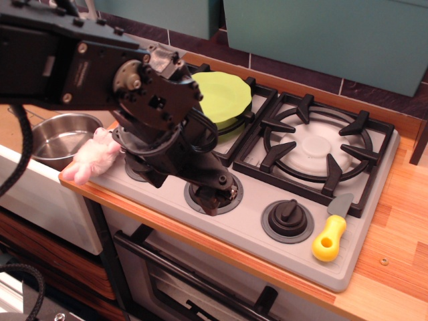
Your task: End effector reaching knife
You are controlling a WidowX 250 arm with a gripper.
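The knife lies on the grey stove top at the front right, its chunky yellow handle toward the front edge and its short grey blade pointing back toward the right burner. The end effector is a bulky black wrist of bolted plates and cables reaching in from the upper left. Its narrow tip hangs over the middle knob socket at the stove front, well left of the knife. I cannot tell whether the tip's fingers are open or shut.
A black stove knob stands between the tip and the knife. A black grate covers the right burner. A lime-green plate sits on the left burner. A steel pot and pink plush toy lie left.
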